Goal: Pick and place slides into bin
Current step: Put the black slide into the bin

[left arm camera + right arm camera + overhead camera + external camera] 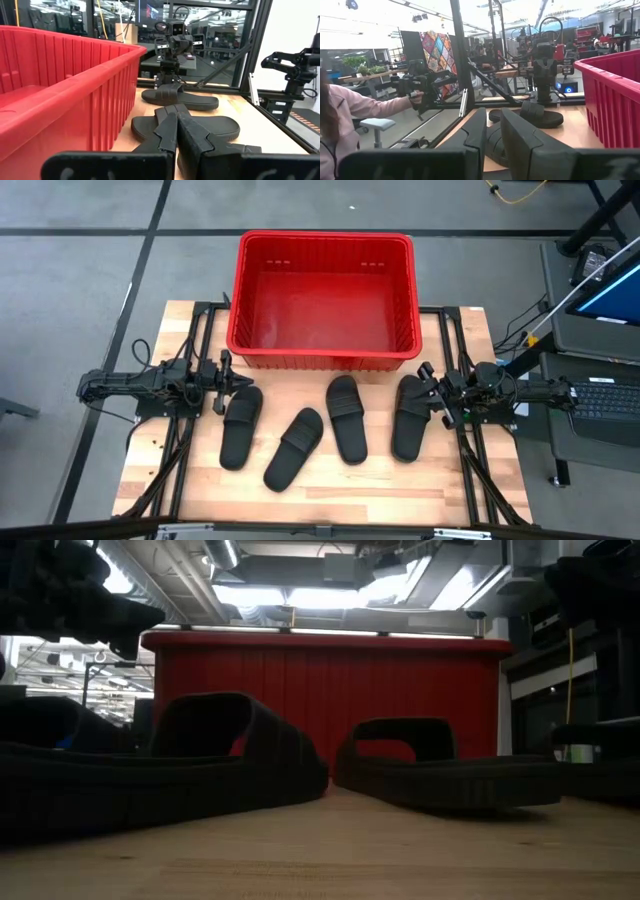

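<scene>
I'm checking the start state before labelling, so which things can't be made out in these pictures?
- Low view: inside of the bin, hidden by its own front wall.
- Low view: the outer slides, cut off by both picture edges; only one shows whole.
- High view: right gripper fingers, too small to judge against the sandal beside them.
- Left wrist view: nearest slide, covered by the left gripper.

In the low view, the slides (160, 775) hide the bin's (325, 680) base and run past both edges.

Four black slides (320, 430) lie in a row across the table (330, 490) in front of the red bin (322, 298), narrow gaps between them; the bin's interior and the table's near edge stand open.
</scene>
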